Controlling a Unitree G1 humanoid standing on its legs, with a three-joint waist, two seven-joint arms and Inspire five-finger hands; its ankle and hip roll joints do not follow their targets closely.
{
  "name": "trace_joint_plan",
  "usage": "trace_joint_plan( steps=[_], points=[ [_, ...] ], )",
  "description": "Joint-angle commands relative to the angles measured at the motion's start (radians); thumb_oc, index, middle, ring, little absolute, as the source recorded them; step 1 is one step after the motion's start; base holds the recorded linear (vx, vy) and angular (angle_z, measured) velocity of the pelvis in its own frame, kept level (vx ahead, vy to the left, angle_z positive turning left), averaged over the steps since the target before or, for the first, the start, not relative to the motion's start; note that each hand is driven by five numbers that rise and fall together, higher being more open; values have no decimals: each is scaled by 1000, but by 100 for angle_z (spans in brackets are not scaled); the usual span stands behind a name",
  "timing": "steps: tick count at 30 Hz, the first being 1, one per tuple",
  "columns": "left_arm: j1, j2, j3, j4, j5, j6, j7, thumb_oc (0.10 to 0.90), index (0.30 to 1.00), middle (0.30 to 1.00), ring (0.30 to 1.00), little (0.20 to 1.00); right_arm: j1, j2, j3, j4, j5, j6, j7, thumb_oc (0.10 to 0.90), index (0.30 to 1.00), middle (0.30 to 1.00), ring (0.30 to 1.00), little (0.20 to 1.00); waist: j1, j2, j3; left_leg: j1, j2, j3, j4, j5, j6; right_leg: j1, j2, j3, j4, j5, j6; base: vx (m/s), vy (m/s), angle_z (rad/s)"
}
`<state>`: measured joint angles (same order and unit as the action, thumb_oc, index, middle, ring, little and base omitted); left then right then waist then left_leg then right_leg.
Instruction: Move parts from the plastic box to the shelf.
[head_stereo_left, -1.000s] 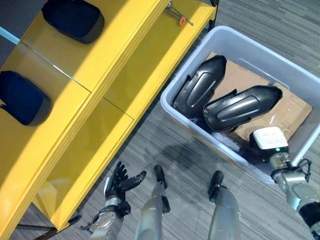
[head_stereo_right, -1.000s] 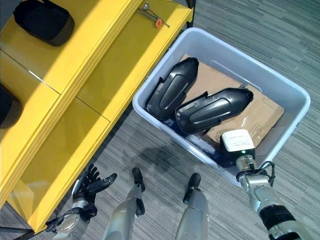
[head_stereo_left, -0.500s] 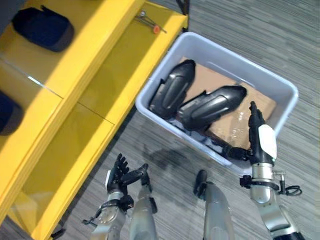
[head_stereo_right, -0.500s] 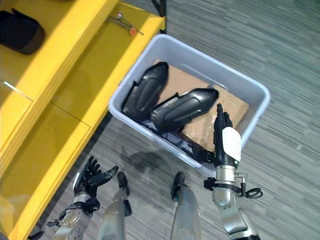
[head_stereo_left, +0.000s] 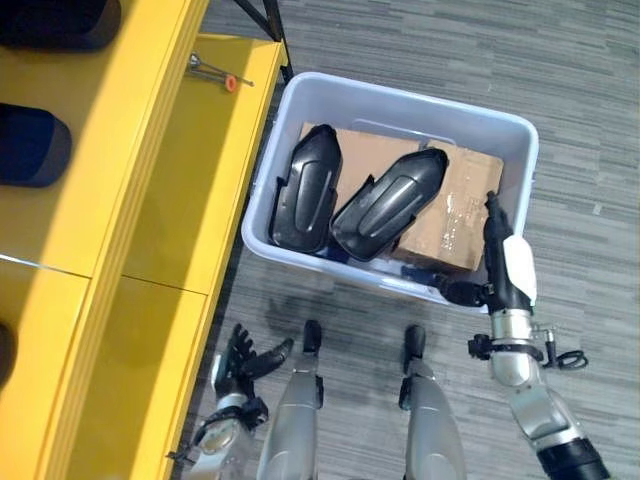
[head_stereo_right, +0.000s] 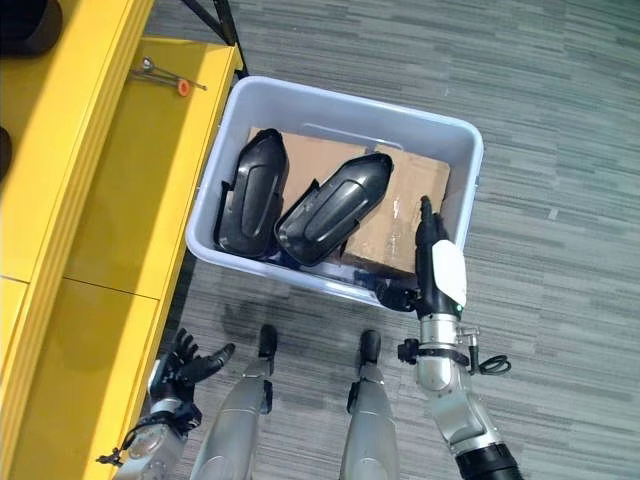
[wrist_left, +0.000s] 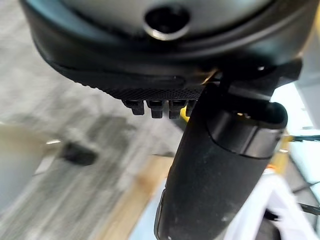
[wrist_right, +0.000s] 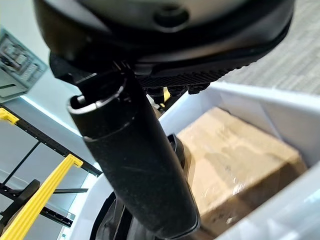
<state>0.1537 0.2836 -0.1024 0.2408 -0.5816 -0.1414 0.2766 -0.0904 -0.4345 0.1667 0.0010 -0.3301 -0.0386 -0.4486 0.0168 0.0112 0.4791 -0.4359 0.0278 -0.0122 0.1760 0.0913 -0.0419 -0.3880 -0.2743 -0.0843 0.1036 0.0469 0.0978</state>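
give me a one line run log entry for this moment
stage: reach | right hand: open, over near rim of plastic box | left hand: open, low by shelf | parts: two in box on cardboard

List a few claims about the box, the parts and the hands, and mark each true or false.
1. Two black parts lie side by side in the plastic box. True.
2. The right hand holds one of the black parts. False: its fingers are straight over the box's near right corner, above the cardboard, holding nothing.
3. The yellow shelf stands on the robot's left of the box. True.
4. The left hand is inside the box. False: it hangs open, low over the floor beside the shelf.
5. The plastic box is empty. False: it holds the parts and cardboard.
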Motion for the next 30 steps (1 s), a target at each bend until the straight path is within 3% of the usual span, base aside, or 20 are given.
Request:
trace_joint_plan(
  steps=[1, 8, 15, 24, 30],
  points=[
    [68, 37, 48, -84, 18, -62, 26, 900, 1000, 1000, 1000, 1000, -99, -29, -29, -97, 13, -64, -28, 900, 1000, 1000, 1000, 1000, 11, -40, -42, 55, 109, -37, -5, -49, -39, 68, -28, -4, 48, 2, 70, 17, 39, -13],
    [63, 37, 34, -105, 10, -58, 37, 900, 1000, 1000, 1000, 1000, -127, -32, -14, -124, -8, -64, -26, 900, 1000, 1000, 1000, 1000, 2, -51, -16, 33, 110, -25, 7, -56, -38, 36, -32, -7, 54, 11, 71, 7, 10, 4],
    [25, 45, -30, -136, 0, -51, 49, 900, 1000, 1000, 1000, 1000, -333, 8, 100, -128, 27, -67, -49, 900, 1000, 1000, 1000, 1000, 20, -52, 37, 1, 127, -31, -14, -38, -53, -19, -28, -26, 78, 5, 67, -12, -47, -7],
    [1, 68, -76, -128, -15, -46, 48, 900, 1000, 1000, 1000, 1000, -603, 54, 181, -17, 250, -89, -45, 900, 1000, 1000, 1000, 1000, 56, -56, 41, -53, 133, -37, -31, -16, -60, -79, -26, -40, 79, 22, 64, 0, -17, 3],
    [-26, 71, -88, -118, -37, -45, 62, 900, 1000, 1000, 1000, 1000, -686, 104, 200, 80, 387, -95, -52, 900, 1000, 1000, 1000, 1000, 74, -59, 41, -96, 140, -46, -28, -17, -64, -112, -24, -53, 81, 20, 63, 16, -24, 6]
  ],
)
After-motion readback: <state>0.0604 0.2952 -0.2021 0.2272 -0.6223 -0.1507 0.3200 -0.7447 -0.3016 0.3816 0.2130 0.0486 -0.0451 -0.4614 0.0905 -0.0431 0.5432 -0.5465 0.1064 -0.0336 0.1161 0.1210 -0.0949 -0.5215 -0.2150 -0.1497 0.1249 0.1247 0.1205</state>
